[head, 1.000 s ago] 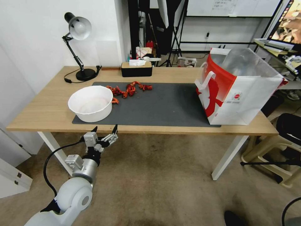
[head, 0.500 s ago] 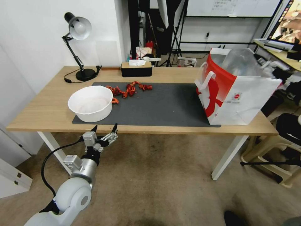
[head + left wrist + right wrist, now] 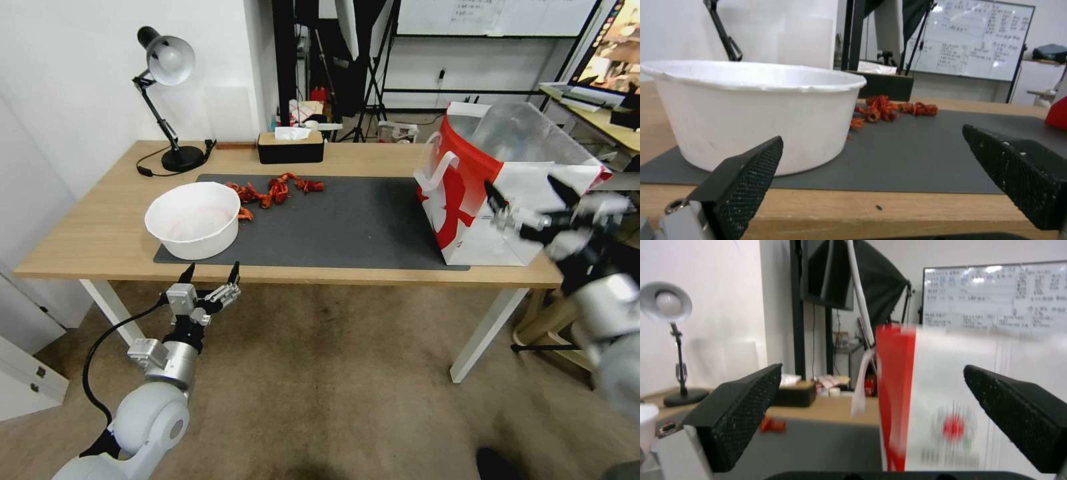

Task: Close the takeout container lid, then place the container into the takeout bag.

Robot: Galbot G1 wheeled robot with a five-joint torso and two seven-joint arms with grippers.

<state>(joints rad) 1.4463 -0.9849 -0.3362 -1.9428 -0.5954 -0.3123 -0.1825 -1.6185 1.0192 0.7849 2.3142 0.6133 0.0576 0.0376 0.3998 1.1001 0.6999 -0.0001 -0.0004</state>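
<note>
One wooden table (image 3: 100, 233) is seen, carrying one dark grey mat (image 3: 347, 227). At the mat's right end one takeout bag (image 3: 467, 193) stands upright, open at the top, its silver lining exposed; in the right wrist view its red side and white logo face (image 3: 951, 400) are met close up. One round white bowl (image 3: 193, 219) sits on the mat's left part, and in the left wrist view it (image 3: 755, 110) fills the foreground. Just beside the bowl, one cluster of red pieces (image 3: 273, 189) lies on the mat. One black desk lamp (image 3: 167, 100) and one dark tissue box (image 3: 291, 146) are placed along the far edge. The takeout container is the round white bowl. The right gripper (image 3: 530, 200) is held before the bag's front face, its fingers spread apart. The left gripper (image 3: 210, 273) is held at the table's near edge in front of the bowl, fingers likewise spread with nothing between them.
</note>
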